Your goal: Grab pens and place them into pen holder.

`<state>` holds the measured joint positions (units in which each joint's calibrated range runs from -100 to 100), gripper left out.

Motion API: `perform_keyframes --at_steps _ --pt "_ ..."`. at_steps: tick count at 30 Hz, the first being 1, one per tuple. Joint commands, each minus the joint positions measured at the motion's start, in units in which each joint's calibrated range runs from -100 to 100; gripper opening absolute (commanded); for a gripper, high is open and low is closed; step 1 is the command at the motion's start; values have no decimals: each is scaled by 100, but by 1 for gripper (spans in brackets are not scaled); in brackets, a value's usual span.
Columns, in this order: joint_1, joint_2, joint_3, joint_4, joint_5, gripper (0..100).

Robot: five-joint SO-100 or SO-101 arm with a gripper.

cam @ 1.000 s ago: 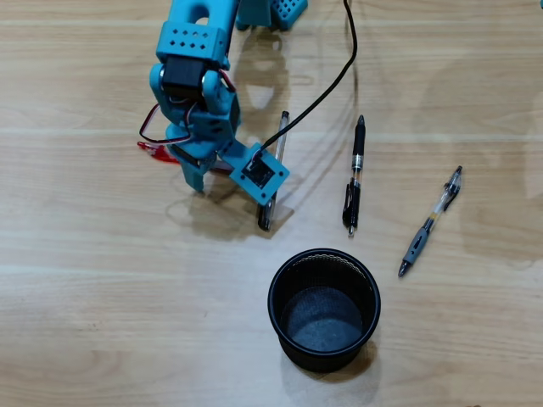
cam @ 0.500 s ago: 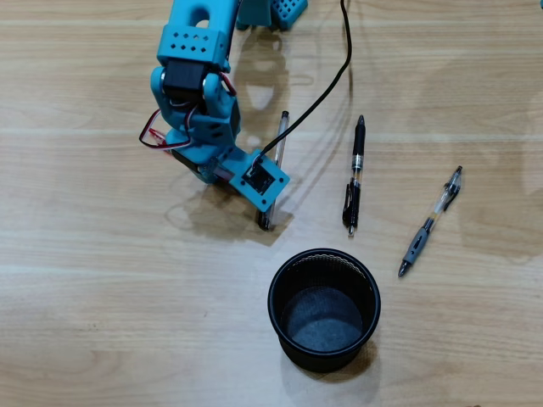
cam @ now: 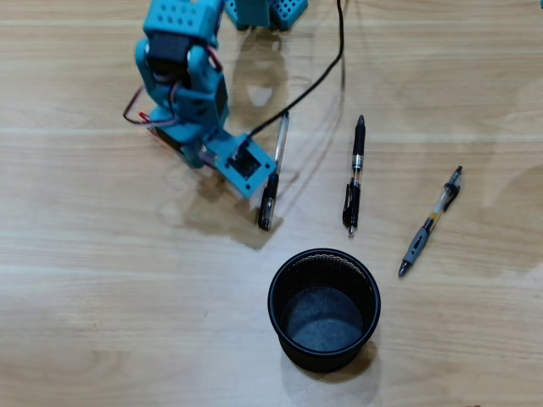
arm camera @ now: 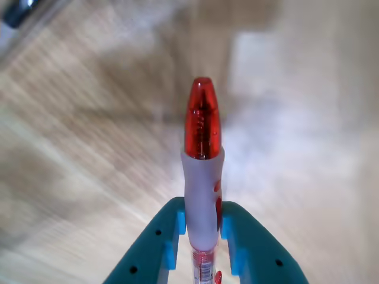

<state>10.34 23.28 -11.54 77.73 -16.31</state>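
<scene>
Your tool [arm camera: 200, 242] is closed tight on the red pen [arm camera: 202, 127]: in the wrist view both teal fingers [arm camera: 169, 245] press the pale grip section, and the red tip sticks out ahead of them, clear of the bench [arm camera: 308, 118]. A second ago the arm stood lower in the overhead view with the red pen lying on the wood beside the tool; since then the arm has swung up and to the left in that view, and only a sliver of red [cam: 158, 131] still shows under it. The blur in the wrist view suggests you are in motion, so judge the pen as lifted and being carried.

That leaves three pens flat on the bench: a black one [cam: 272, 174] just beside the arm, another black one [cam: 355, 176] to its right, and the grey-gripped clear one [cam: 431, 222] furthest right. The mesh cup [cam: 324, 309] stands empty below them, well apart from your tool. Next you need to bring the pen over the cup's mouth, tip down, before letting go.
</scene>
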Motion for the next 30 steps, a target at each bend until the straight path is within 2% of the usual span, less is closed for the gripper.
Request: perform_keyframes --at_steps 1,8,15,23,30 --pt "22 -1126 -77 -14 -155 2" --pt "-179 -2324 -59 -14 -474 2" --pt "-673 -2782 -113 -215 -1160 2" --pt "-1779 -2765 -50 -2055 -2071 2" --pt "-2374 -2757 -41 -4142 -2443 2"
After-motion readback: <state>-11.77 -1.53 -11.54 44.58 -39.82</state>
